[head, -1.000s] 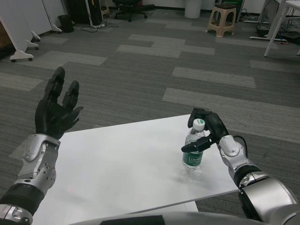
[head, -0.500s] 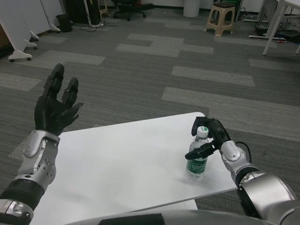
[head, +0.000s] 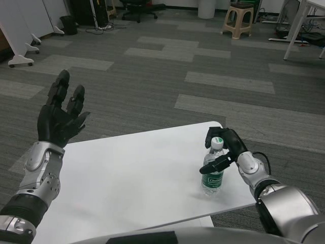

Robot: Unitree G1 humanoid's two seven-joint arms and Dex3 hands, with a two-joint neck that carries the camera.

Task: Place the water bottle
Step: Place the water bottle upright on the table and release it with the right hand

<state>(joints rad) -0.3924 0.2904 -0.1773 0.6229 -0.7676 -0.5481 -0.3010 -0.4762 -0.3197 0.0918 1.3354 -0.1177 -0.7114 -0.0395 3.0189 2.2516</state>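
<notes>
A clear water bottle (head: 213, 170) with a white cap and green label stands upright on the white table (head: 137, 178), near its right edge. My right hand (head: 227, 149) wraps around the bottle's upper part, fingers behind the neck and the thumb across the front. My left hand (head: 59, 116) is raised above the table's left edge, upright with the fingers spread and nothing in it.
Grey patterned carpet lies beyond the table. Far back stand a beige stool (head: 238, 19), a black office chair (head: 137, 7), white partition feet (head: 23, 58) on the left and a white table leg (head: 294, 28) on the right.
The bottle and my right hand have shifted slightly right and down toward the table's near right side. The left hand has stayed in place.
</notes>
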